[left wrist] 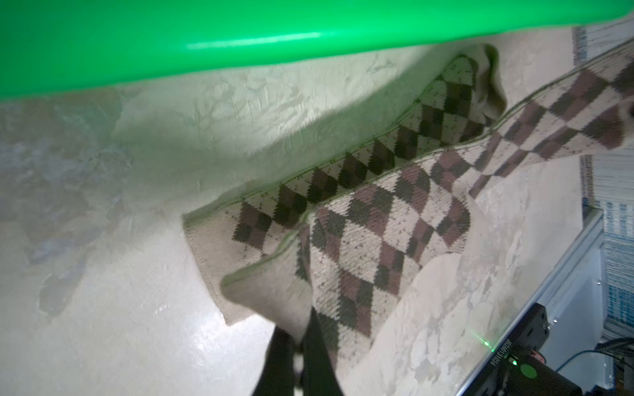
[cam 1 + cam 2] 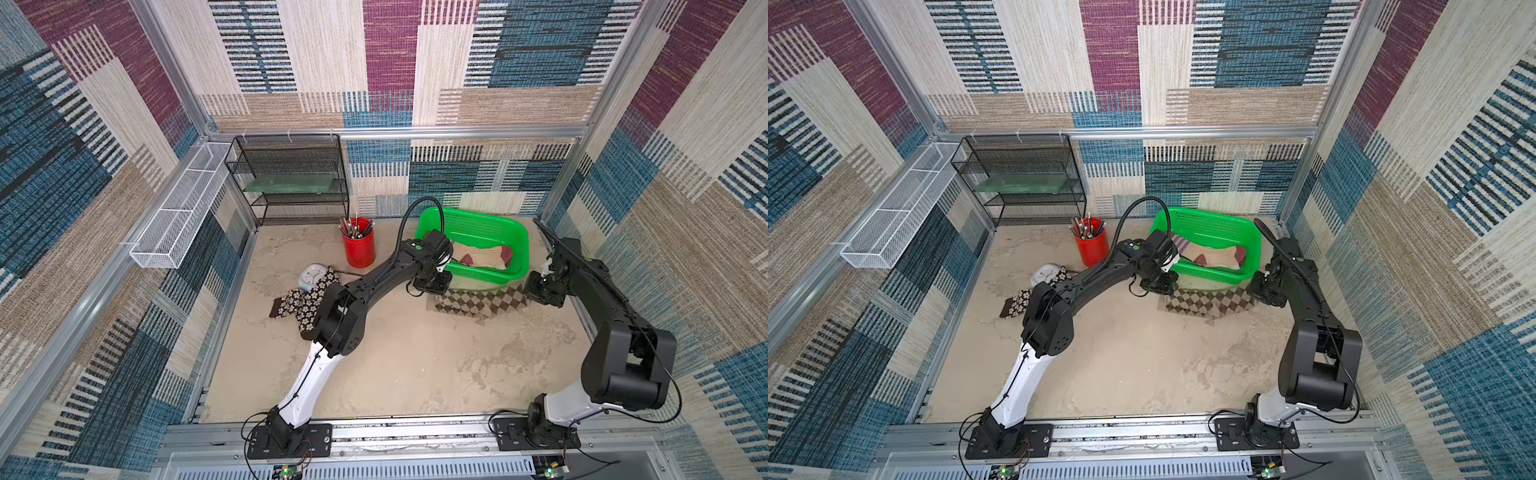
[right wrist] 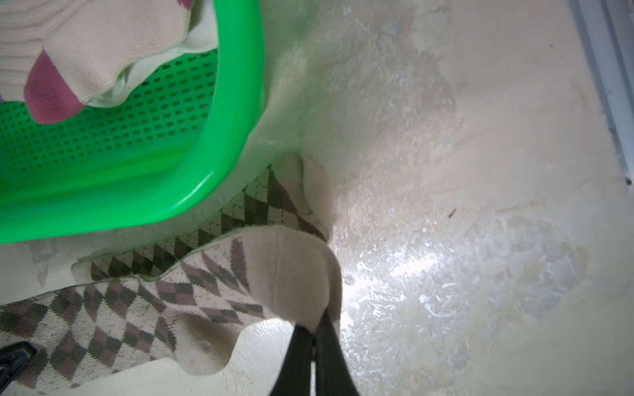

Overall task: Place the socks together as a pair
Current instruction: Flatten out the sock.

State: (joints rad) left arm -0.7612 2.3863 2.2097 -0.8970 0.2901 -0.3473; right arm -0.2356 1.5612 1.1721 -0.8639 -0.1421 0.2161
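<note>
Two brown-tan argyle socks lie just in front of the green basket point(image 2: 478, 224) point(image 2: 1208, 226). The upper argyle sock point(image 2: 478, 301) point(image 2: 1208, 301) point(image 1: 360, 247) point(image 3: 103, 319) stretches between both grippers. My left gripper point(image 2: 432, 286) point(image 2: 1156, 286) point(image 1: 302, 339) is shut on its beige cuff end. My right gripper point(image 2: 536, 291) point(image 2: 1262, 291) point(image 3: 314, 331) is shut on its beige toe. The lower argyle sock point(image 1: 343, 171) point(image 3: 254, 205) rests on the table, partly covered. Dark brown flower socks point(image 2: 297, 305) point(image 2: 1017, 299) lie at the left. Beige socks with maroon toes point(image 2: 482, 255) point(image 3: 85, 51) sit in the basket.
A red cup of pens point(image 2: 359, 245) stands left of the basket. A small clock point(image 2: 311, 276) lies by the flower socks. A black mesh rack point(image 2: 291, 178) stands at the back left, with a white wire basket point(image 2: 183, 208) on the left wall.
</note>
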